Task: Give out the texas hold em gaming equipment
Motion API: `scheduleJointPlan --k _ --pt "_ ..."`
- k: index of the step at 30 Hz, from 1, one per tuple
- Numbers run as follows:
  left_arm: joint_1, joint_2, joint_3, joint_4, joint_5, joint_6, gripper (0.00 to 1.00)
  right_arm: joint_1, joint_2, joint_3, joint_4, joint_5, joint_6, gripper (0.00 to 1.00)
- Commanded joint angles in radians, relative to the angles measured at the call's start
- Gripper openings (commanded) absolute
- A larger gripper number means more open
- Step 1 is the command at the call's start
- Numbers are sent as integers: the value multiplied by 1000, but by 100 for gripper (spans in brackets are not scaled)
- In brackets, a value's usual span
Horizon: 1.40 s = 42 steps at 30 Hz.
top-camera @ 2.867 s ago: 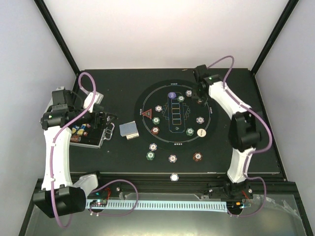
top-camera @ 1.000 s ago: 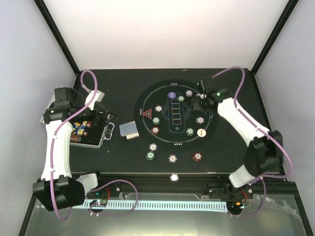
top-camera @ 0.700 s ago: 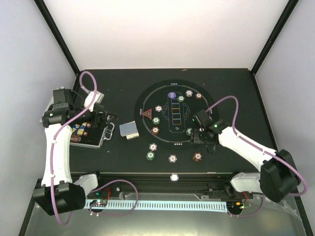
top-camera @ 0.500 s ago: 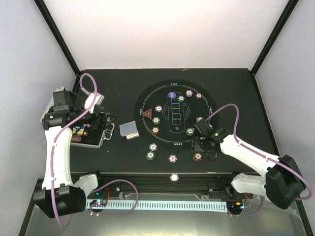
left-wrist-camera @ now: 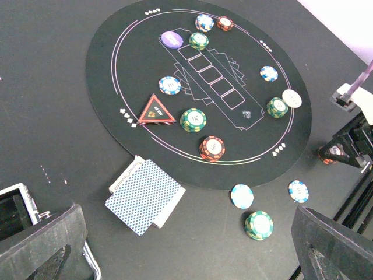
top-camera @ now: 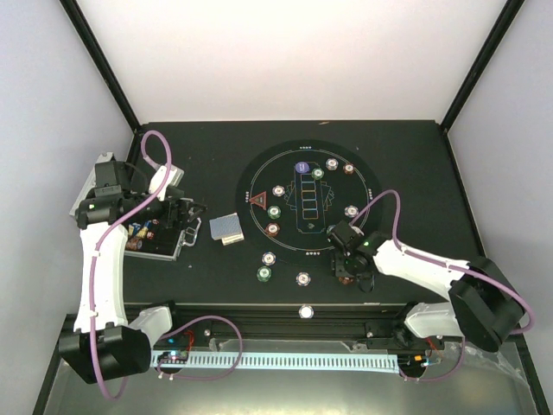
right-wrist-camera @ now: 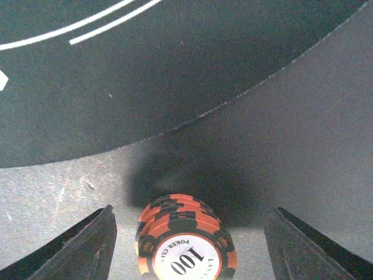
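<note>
Where the red-brown chip stack (right-wrist-camera: 185, 251) stands on the bare table (right-wrist-camera: 326, 146), just off the near rim of the mat (right-wrist-camera: 175, 70), it is flanked by the spread fingers of the right gripper (top-camera: 345, 268), seemingly untouched. Its top is marked 100 and edged in orange and black. A pale chip (top-camera: 303, 278) and a green stack (top-camera: 263, 274) lie nearby. The left gripper (left-wrist-camera: 186, 251) is held apart over the case (top-camera: 155, 238), near the cards (top-camera: 227, 227). Since 2.9 s ago, the right arm has been swung over from the mat's far side.
</note>
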Motion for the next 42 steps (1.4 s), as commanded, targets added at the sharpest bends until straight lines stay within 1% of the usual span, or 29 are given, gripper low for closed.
scheduleJointPlan --k 1,7,12,17,19,24,30,34,39,42 --pt "7 -8 7 -2 28 14 99 17 6 -29 31 13 33 71" --pt "7 -6 2 1 26 14 99 22 28 -33 48 10 32 62" --pt "7 -12 6 1 19 15 99 22 37 -14 35 30 24 49" --pt "6 -7 9 0 22 13 99 22 34 -6 20 37 21 43" --pt "6 -7 9 1 25 13 99 23 31 -6 15 33 19 43" --pt "7 -5 8 4 31 10 99 26 26 3 -5 31 12 53" --pt "7 -5 10 6 31 10 99 29 17 9 -20 34 12 53" --pt "6 -5 9 6 31 8 99 31 17 7 -20 34 13 50" --pt "6 -5 10 8 31 8 99 30 15 3 -20 40 14 42" --pt "7 -6 11 7 29 10 99 31 6 10 -26 40 13 36"
